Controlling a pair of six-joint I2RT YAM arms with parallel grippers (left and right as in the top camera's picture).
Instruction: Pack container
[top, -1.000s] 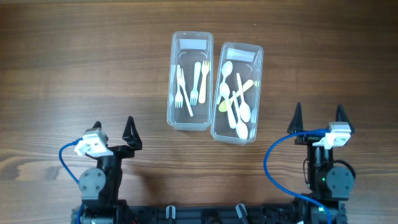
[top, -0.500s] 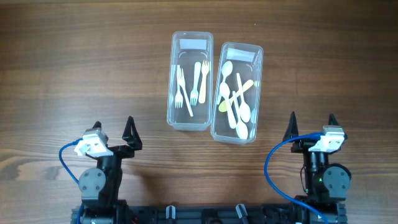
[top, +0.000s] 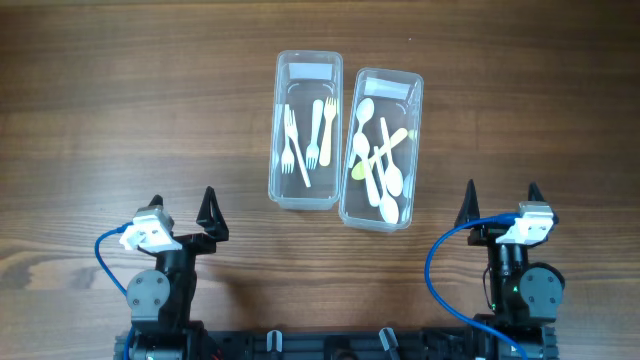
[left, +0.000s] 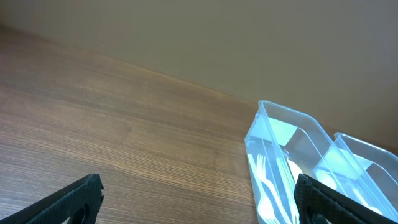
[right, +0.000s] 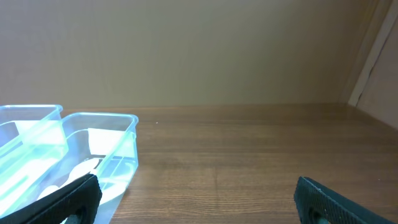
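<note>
**A:** Looking down from above, where are the boxes?

**B:** Two clear boxes lie side by side toward the far middle of the table (top: 120, 100). I cannot tell whether their walls touch. The box of forks (top: 280, 130) is on the left and the box of spoons (top: 412, 150) is on the right, tilted a little.

**A:** Can you count what's inside?

**B:** The forks (top: 300, 145) are four, white or pale yellow. The spoons (top: 385, 178) lie piled across one another, so their number is unclear. A pale patch at each box's far end is too faint to identify.

**A:** And the grippers?

**B:** The left gripper (top: 182, 205) and right gripper (top: 500, 192) sit at the near edge, well apart from the boxes. Both have their jaws spread wide, grasping nothing.

**A:** Do the wrist cameras help?

**B:** Not much. Each shows only dark fingertips in its bottom corners. On the left wrist the boxes are cut off at the lower right. On the right wrist they are cut off at the lower left, and the spoons are a blur behind plastic.
</note>
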